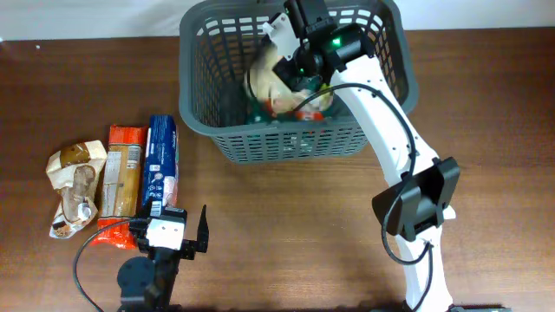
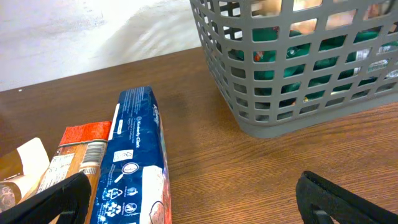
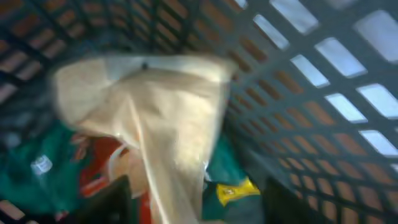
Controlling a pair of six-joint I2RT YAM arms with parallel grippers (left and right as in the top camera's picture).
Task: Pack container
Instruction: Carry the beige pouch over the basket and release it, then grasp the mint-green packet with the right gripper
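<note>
The dark grey slotted container stands at the back centre and holds green and red snack packets. My right gripper is inside it, open, with a blurred beige packet hanging loose between its wide-apart fingers. The basket's lattice wall is close on its right. My left gripper is open and empty, low over the table at the front left. The near end of a blue packet lies below its fingers.
Three packets lie side by side on the table at the left: the blue one, an orange one and a crumpled beige-brown one. The container's near wall rises ahead of the left gripper. The right arm's base stands at the front right.
</note>
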